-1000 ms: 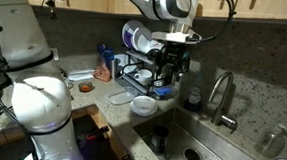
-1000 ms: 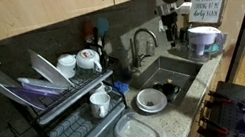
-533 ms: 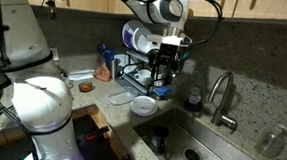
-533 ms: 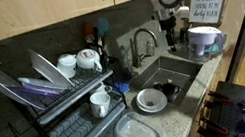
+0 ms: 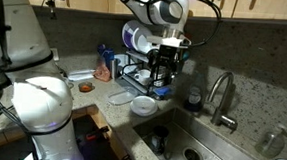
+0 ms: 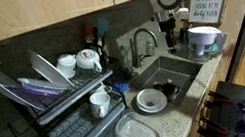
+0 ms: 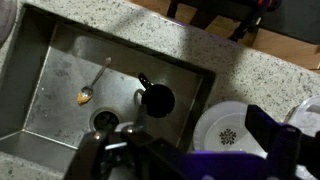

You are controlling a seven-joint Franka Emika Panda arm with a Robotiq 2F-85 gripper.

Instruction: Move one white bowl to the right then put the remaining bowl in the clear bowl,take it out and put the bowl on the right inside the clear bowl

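Currently pincer [image 6: 169, 38] spread over sink [image 6: 169, 70]; faucet [image 6: 140, 45] near; white bowl [image 6: 150, 100], clear bowl [image 6: 136, 134] on counter [image 6: 201, 75].

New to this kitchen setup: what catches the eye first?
The arm's open gripper hangs high over the steel sink, holding nothing. On the counter by the sink sits a white bowl, the clear bowl next to it, and a loaded dish rack stands beside them.
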